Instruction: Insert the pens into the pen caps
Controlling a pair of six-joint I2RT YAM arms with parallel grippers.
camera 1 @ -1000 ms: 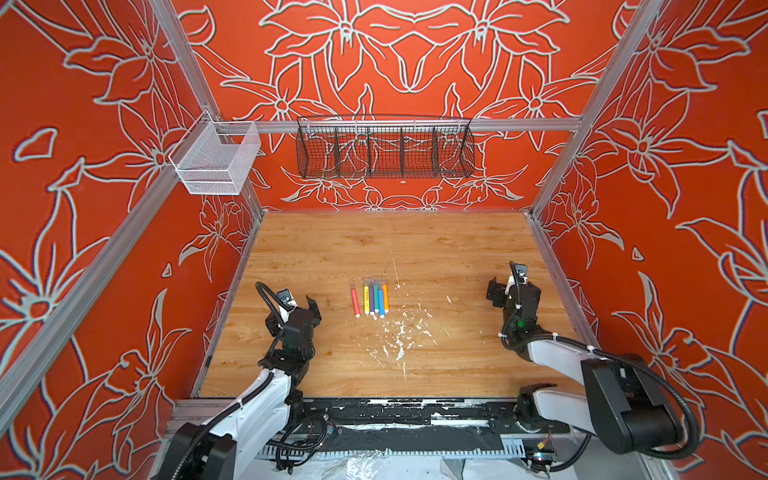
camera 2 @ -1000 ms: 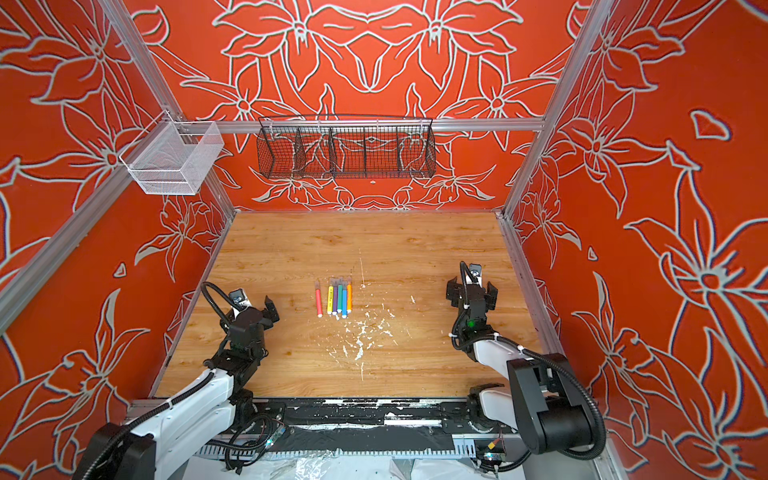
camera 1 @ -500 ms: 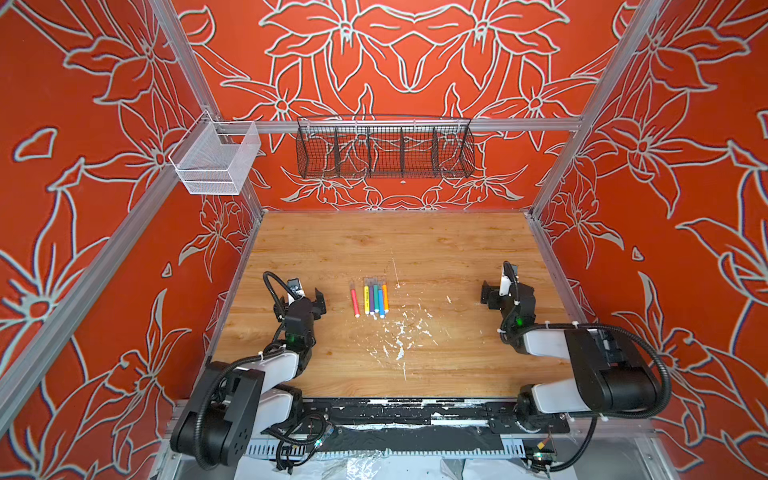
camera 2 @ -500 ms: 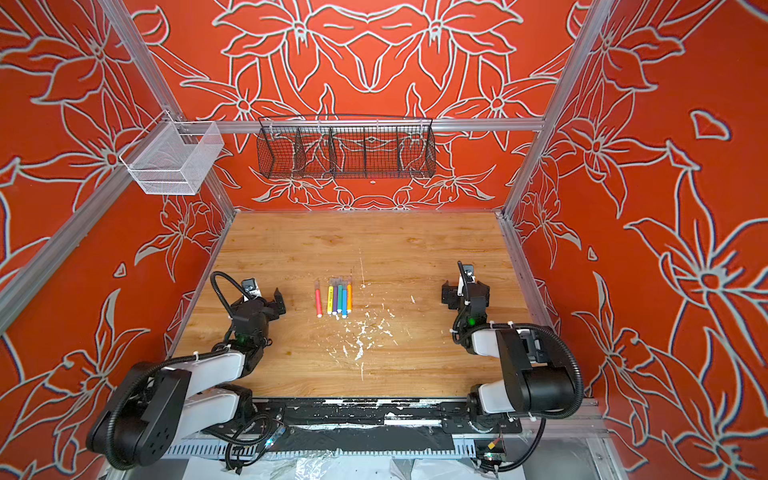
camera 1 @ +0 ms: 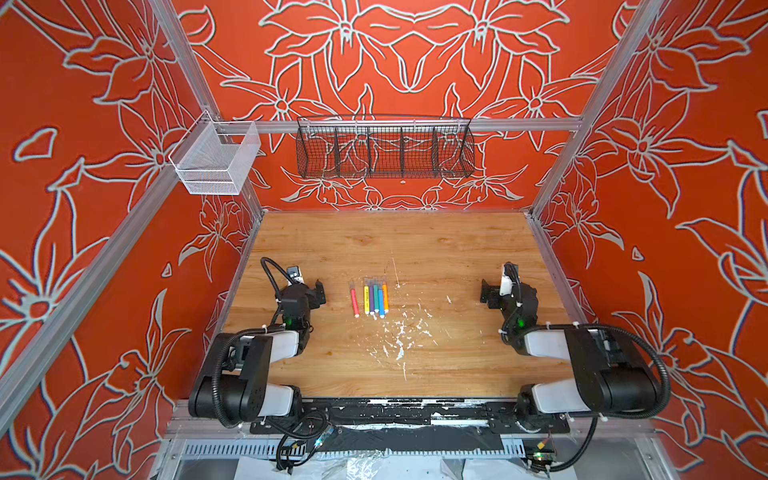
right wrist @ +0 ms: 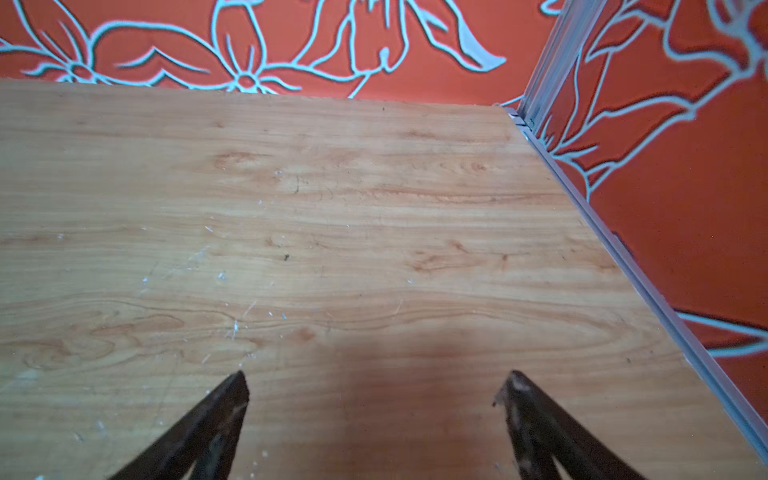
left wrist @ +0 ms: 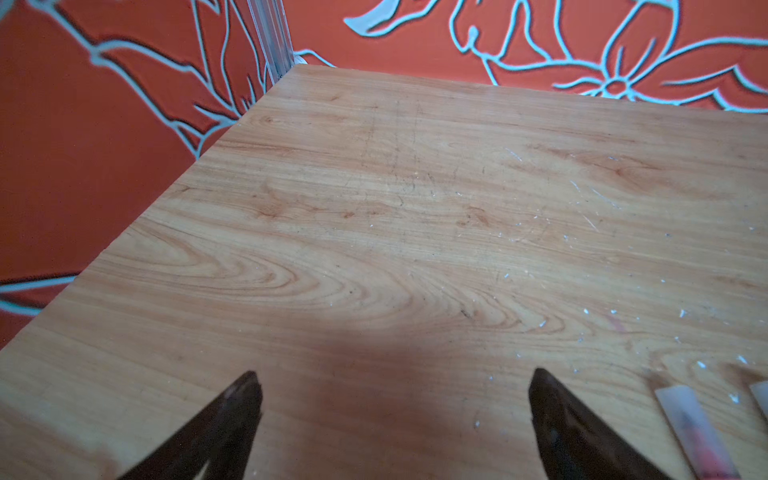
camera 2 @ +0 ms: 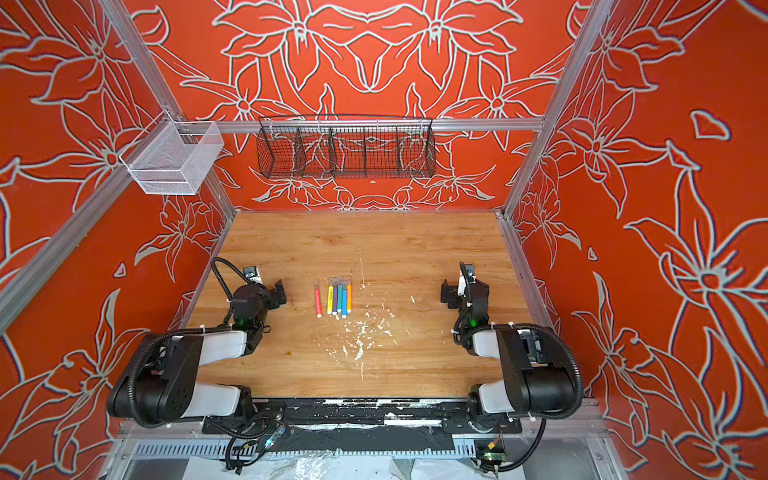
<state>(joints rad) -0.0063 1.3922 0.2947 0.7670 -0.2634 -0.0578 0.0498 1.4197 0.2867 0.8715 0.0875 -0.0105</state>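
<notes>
Six pens lie side by side mid-table in both top views: pink-red (camera 1: 354, 301), then yellow (camera 1: 366, 299), purple, green (camera 1: 375, 297), blue and orange (camera 1: 385, 297), matched by the row of pens (camera 2: 337, 300). Clear pen caps sit at their far ends. In the left wrist view one cap (left wrist: 692, 428) shows pink through it, and a second cap (left wrist: 760, 399) is cut by the frame edge. My left gripper (camera 1: 318, 291) (left wrist: 395, 386) stands open and empty, left of the pens. My right gripper (camera 1: 488, 293) (right wrist: 376, 386) is open and empty, far to their right.
White paint flecks (camera 1: 399, 332) are scattered in front of the pens. A white mesh basket (camera 1: 216, 162) hangs on the left wall and a black wire basket (camera 1: 384, 147) on the back wall. Orange walls close three sides of the wooden table (camera 1: 415, 249).
Both arms have folded, their elbows rising near the front rail. The left gripper has shifted a little farther away and toward the pens. Both grippers stayed open.
</notes>
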